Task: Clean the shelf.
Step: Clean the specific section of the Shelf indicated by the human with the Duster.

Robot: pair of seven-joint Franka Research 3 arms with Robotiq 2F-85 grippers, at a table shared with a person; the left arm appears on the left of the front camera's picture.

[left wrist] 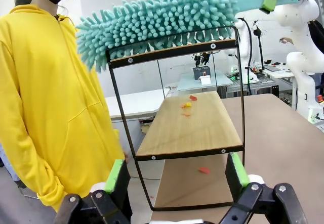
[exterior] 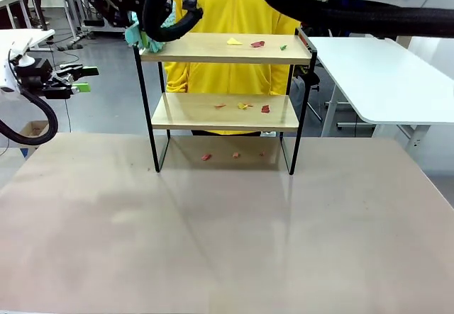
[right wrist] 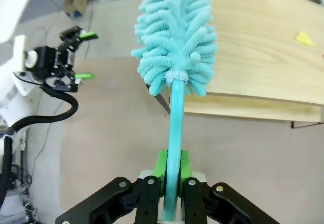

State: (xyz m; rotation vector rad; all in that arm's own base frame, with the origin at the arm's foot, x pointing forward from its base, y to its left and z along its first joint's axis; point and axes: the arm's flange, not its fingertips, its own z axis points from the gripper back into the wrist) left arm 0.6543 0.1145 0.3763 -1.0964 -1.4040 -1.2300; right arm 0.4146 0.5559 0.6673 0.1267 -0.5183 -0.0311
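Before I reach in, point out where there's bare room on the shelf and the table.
Widest free patch: the table in front of the shelf legs. Each board's left half is bare, between the left frame and the paper scraps. Crowded: the top board's left end, at the duster, and the scrap clusters.

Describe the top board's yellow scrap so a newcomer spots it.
Find the two-tier shelf at the table's far side. Three scraps lie in a row on its top board. The yellow scrap is leftmost, nearest the teal duster, beside a red scrap and a green scrap.
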